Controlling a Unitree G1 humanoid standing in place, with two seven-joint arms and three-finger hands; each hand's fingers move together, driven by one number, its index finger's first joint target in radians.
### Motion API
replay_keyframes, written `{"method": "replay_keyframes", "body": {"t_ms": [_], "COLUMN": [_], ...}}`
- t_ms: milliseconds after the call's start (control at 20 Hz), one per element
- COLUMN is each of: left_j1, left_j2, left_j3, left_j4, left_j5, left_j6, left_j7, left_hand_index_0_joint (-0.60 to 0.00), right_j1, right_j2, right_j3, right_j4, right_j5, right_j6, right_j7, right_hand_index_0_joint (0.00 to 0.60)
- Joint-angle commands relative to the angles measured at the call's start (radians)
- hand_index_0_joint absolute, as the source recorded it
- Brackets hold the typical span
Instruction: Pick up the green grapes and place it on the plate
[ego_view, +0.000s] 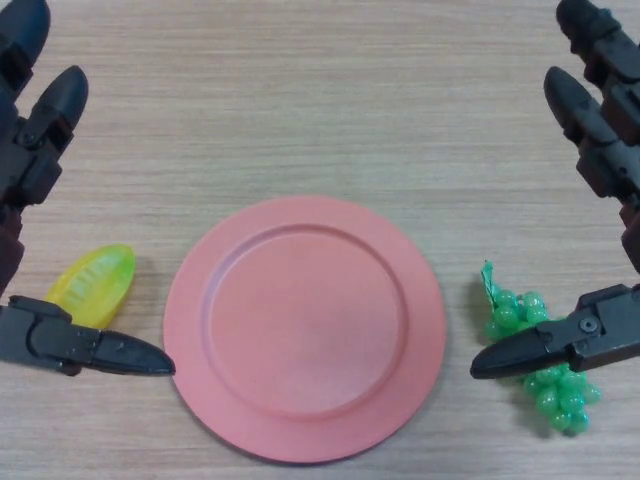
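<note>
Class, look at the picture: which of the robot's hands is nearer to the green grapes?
Right. The right hand is open directly above the grapes, its thumb crossing the bunch. The left hand is open beyond the plate, beside the yellow corn.

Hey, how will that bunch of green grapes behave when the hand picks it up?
The green grapes form a knobbly cluster, so it probably won't roll. The glossy beads look plastic, likely light and a bit slippery. Its loose shape may sag or swing if the right hand pinches one end.

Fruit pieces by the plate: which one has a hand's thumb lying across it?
The green grapes, right of the plate; the right hand crosses them. The yellow corn is covered only at one end.
</note>
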Motion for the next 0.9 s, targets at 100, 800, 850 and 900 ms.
{"method": "replay_keyframes", "body": {"t_ms": [100,800,850,900], "left_j1": [-0.014,-0.002,0.001,0.007], "left_j2": [0.035,0.012,0.01,0.007], "left_j3": [0.031,0.009,0.009,0.012], "left_j4": [-0.029,-0.049,-0.049,-0.052], "left_j5": [0.039,0.072,0.071,0.069], "left_j6": [-0.171,-0.187,-0.188,-0.185], "left_j7": [0.004,-0.002,-0.002,-0.003], "left_hand_index_0_joint": [0.0,0.0,0.0,0.0], "right_j1": [0.015,0.088,0.081,0.064], "right_j2": [0.106,0.185,0.186,0.19], "right_j3": [-0.049,0.044,0.048,0.054], "right_j4": [0.032,0.79,0.811,0.85], "right_j5": [-0.271,-0.709,-0.711,-0.712], "right_j6": [-0.126,-0.654,-0.658,-0.659], "right_j7": [0.104,-0.02,-0.023,-0.03], "right_hand_index_0_joint": [0.0,0.0,0.0,0.0]}}
